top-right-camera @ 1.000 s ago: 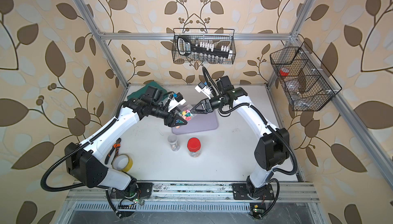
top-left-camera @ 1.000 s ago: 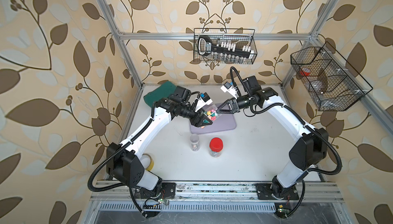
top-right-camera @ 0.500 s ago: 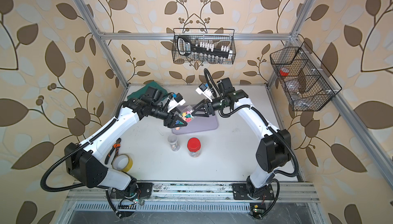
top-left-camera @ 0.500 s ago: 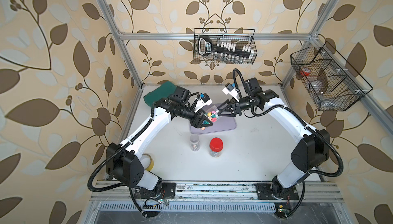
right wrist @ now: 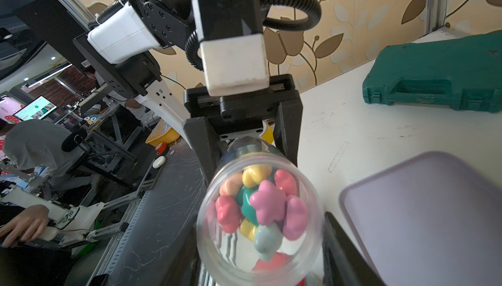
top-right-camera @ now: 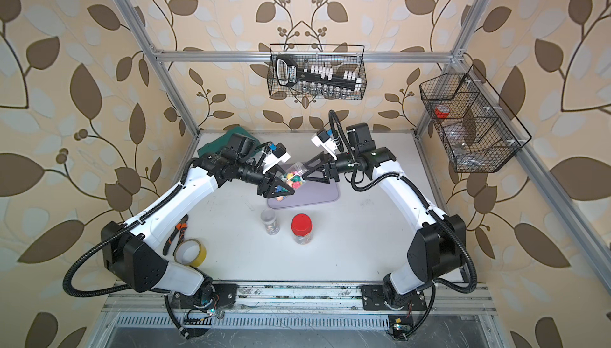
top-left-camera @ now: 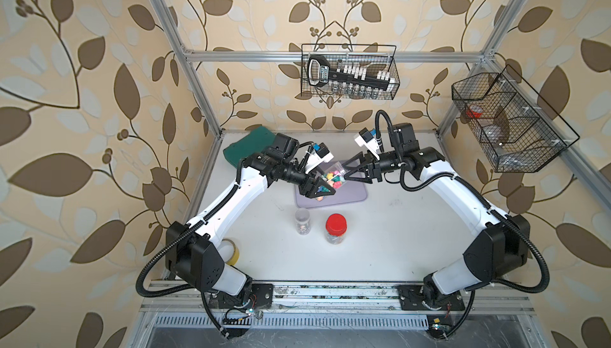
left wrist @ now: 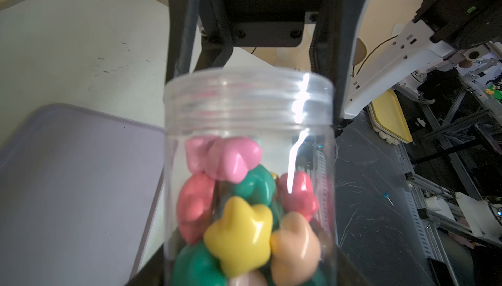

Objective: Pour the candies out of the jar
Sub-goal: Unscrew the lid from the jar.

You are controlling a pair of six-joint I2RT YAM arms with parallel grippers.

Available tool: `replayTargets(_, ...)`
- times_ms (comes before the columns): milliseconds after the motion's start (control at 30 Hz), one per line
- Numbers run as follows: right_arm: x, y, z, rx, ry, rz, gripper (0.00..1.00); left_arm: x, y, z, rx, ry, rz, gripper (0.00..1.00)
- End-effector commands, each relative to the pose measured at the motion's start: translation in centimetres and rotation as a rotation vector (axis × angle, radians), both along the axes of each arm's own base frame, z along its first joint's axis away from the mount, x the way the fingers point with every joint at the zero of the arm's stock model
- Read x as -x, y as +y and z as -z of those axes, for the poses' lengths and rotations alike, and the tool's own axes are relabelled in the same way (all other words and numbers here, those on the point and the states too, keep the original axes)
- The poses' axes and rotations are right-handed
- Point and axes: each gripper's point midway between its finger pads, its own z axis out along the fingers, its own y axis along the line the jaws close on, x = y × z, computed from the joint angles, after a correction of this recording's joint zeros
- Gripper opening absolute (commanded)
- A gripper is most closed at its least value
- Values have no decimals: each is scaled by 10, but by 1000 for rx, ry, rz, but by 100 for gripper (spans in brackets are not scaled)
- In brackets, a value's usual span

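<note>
Both top views show, at frame centre, the lidless jar (top-left-camera: 334,173) tilted over the lilac tray (top-left-camera: 355,194), left gripper (top-left-camera: 322,187) clamped on its body, right gripper (top-left-camera: 346,173) straddling its mouth. Left wrist view: the candies (left wrist: 239,233) seen all sit inside. Right wrist view: pinching or merely flanking, I cannot tell; pouring looks not yet done.

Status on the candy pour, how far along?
Done: the lid is off the jar, and the left gripper holds it above the purple tray. In hand: the jar is tilted and the right gripper straddles its mouth, grip unclear. Left: the candies look all inside, so the pour itself remains.
</note>
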Motion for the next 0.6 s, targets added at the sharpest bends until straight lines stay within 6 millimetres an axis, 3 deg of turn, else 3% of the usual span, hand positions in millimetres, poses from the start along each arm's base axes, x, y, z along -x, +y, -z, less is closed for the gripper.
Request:
replayTargets(0,16,-5,-25,-95,-6,-54,43,-6,-1,-36,91,-125,10,62)
replayTargets(67,14,-6,-28,-99,-4,-41,44,-6,-1,-34,88,-121,9,62)
replayTargets(233,6,-8,-32,-90,29,2,67,-5,0,-32,81,-115,6,62)
replayTargets(433,3,-12,-44,-100,22,33,70,-4,0,-30,72,-111,6,62)
replayTargets(567,-12,-16,-46,-80,63,119,83,-6,2,-28,60,-115,-2,62)
